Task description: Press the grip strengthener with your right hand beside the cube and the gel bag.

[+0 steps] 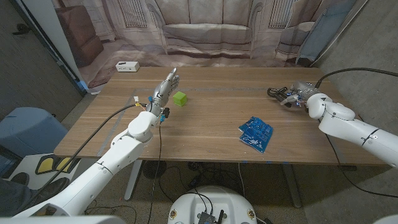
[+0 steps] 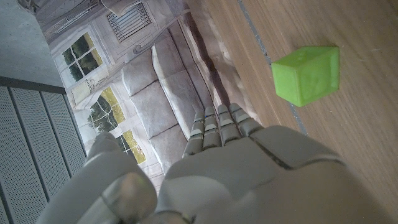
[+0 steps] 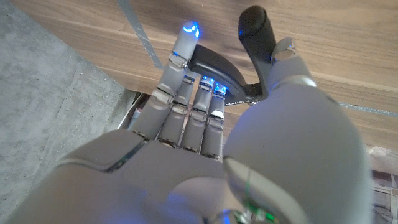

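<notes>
1. Two hands of mine are showing over the wooden table (image 1: 205, 134). There are no bowls on it, just loose things lying on the wood.
2. My right hand (image 1: 297, 94) is wrapping its fingers (image 3: 186, 93) around the grip strengthener (image 1: 278, 94), holding it at the far right side of the table. One black handle is poking out past my thumb.
3. My left hand (image 1: 163, 89) is holding nothing. Its fingers are reaching out straight and close together, just beside the green cube (image 1: 180, 98).
4. The blue gel bag (image 1: 255, 133) is lying flat near the front edge, between the cube and my right hand, well apart from both.
5. A small white box (image 1: 127, 66) is sitting on the table at the far left corner.
</notes>
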Available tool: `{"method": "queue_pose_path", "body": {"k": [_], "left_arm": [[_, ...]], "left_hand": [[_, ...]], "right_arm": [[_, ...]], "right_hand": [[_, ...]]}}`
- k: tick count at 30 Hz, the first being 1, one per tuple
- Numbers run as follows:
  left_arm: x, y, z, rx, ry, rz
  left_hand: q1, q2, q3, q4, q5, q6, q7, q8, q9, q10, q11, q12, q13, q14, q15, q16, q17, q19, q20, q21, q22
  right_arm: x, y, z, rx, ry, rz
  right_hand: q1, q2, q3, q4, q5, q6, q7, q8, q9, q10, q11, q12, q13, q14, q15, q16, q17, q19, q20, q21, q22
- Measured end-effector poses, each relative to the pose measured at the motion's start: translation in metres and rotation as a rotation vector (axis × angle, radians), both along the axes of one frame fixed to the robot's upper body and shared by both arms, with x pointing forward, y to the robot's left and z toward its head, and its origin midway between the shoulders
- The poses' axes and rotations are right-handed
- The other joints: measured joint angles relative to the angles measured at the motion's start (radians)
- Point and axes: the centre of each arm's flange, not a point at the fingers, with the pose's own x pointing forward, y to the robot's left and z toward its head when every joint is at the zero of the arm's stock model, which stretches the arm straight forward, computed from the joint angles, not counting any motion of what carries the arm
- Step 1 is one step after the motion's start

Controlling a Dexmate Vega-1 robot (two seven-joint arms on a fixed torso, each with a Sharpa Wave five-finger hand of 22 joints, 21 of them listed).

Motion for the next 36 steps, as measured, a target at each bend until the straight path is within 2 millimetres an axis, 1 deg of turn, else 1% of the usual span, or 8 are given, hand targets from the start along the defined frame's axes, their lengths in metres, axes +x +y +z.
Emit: {"method": "queue_pose_path", "body": {"k": [4, 8, 11, 12, 23, 25, 31, 36], "left_arm": [[0.000, 0.000, -0.001, 0.000, 0.000, 0.001], [-0.001, 0.001, -0.001, 0.000, 0.000, 0.001], [-0.001, 0.001, -0.001, 0.000, 0.000, 0.001], [-0.001, 0.001, -0.001, 0.000, 0.000, 0.001], [-0.001, 0.000, -0.001, -0.001, 0.001, -0.001], [-0.001, 0.000, -0.001, -0.001, 0.000, -0.002], [-0.002, -0.001, -0.001, -0.001, -0.002, -0.002], [-0.003, -0.002, 0.000, 0.000, -0.002, -0.002]], "left_hand": [[0.000, 0.000, 0.000, 0.000, 0.000, 0.000, 0.000, 0.000, 0.000, 0.000, 0.000, 0.000, 0.000, 0.000, 0.000, 0.000, 0.000, 0.000, 0.000, 0.000, 0.000], [0.000, 0.000, 0.000, 0.000, 0.000, 0.000, 0.000, 0.000, 0.000, 0.000, 0.000, 0.000, 0.000, 0.000, 0.000, 0.000, 0.000, 0.000, 0.000, 0.000, 0.000], [0.000, 0.000, 0.000, 0.000, 0.000, 0.000, 0.000, 0.000, 0.000, 0.000, 0.000, 0.000, 0.000, 0.000, 0.000, 0.000, 0.000, 0.000, 0.000, 0.000, 0.000], [0.000, 0.000, 0.000, 0.000, 0.000, 0.000, 0.000, 0.000, 0.000, 0.000, 0.000, 0.000, 0.000, 0.000, 0.000, 0.000, 0.000, 0.000, 0.000, 0.000, 0.000], [0.000, 0.000, 0.000, 0.000, 0.000, 0.000, 0.000, 0.000, 0.000, 0.000, 0.000, 0.000, 0.000, 0.000, 0.000, 0.000, 0.000, 0.000, 0.000, 0.000, 0.000], [0.000, 0.000, 0.000, 0.000, 0.000, 0.000, 0.000, 0.000, 0.000, 0.000, 0.000, 0.000, 0.000, 0.000, 0.000, 0.000, 0.000, 0.000, 0.000, 0.000, 0.000], [0.000, 0.000, -0.003, -0.003, 0.000, 0.000, 0.000, 0.000, 0.000, 0.000, 0.000, 0.000, 0.000, 0.000, 0.000, 0.000, 0.000, 0.000, 0.000, 0.000, 0.000], [0.002, 0.002, -0.003, -0.003, 0.000, 0.000, 0.000, 0.000, 0.000, 0.000, 0.000, 0.000, 0.000, 0.000, 0.000, 0.000, 0.000, 0.000, 0.000, 0.000, 0.000]], "right_arm": [[0.004, -0.001, -0.004, 0.006, 0.016, -0.008], [0.007, -0.003, -0.007, 0.009, 0.030, -0.014], [0.007, -0.003, -0.007, 0.010, 0.036, -0.015], [0.007, -0.003, -0.007, 0.010, 0.036, -0.015], [0.013, -0.006, -0.015, 0.011, 0.068, -0.026], [0.014, -0.006, -0.015, 0.011, 0.071, -0.027], [0.016, -0.007, -0.017, 0.010, 0.078, -0.031], [0.016, -0.007, -0.018, 0.006, 0.080, -0.031]], "right_hand": [[-0.005, 0.005, 0.000, 0.000, 0.000, 0.000, 0.000, -0.004, 0.000, -0.006, -0.001, -0.007, 0.000, -0.004, -0.004, -0.008, -0.003, -0.007, 0.000, 0.004, -0.003], [-0.005, 0.005, -0.004, -0.004, 0.000, -0.002, -0.002, -0.005, 0.000, -0.022, 0.011, -0.015, 0.001, -0.014, -0.014, -0.020, -0.003, -0.027, -0.005, 0.004, -0.003], [-0.005, 0.005, -0.008, 0.000, -0.001, -0.005, -0.005, -0.012, 0.000, -0.023, 0.012, -0.015, 0.000, -0.018, -0.018, -0.023, -0.003, -0.027, -0.005, 0.004, -0.003], [-0.005, 0.005, -0.008, 0.000, -0.001, -0.005, -0.005, -0.012, 0.000, -0.027, 0.016, -0.018, -0.002, -0.019, -0.019, -0.026, -0.003, -0.032, -0.011, 0.004, -0.003], [-0.008, 0.008, -0.010, -0.002, -0.002, -0.016, -0.005, -0.017, -0.005, -0.043, 0.014, -0.030, -0.004, -0.026, -0.026, -0.044, -0.012, -0.051, -0.009, 0.004, -0.003], [-0.011, 0.011, -0.010, -0.002, -0.003, -0.022, 0.000, -0.021, -0.005, -0.050, 0.014, -0.032, -0.005, -0.032, -0.032, -0.048, -0.013, -0.055, -0.008, 0.004, -0.003], [-0.011, 0.011, -0.017, -0.006, -0.004, -0.040, -0.003, -0.028, -0.005, -0.068, 0.014, -0.042, -0.009, -0.037, -0.037, -0.054, -0.013, -0.072, -0.009, 0.012, -0.007], [-0.016, 0.016, -0.026, -0.006, -0.005, -0.063, 0.002, -0.032, -0.005, -0.086, 0.018, -0.053, -0.014, -0.044, -0.044, -0.062, -0.013, -0.077, -0.009, 0.012, -0.007]]}}
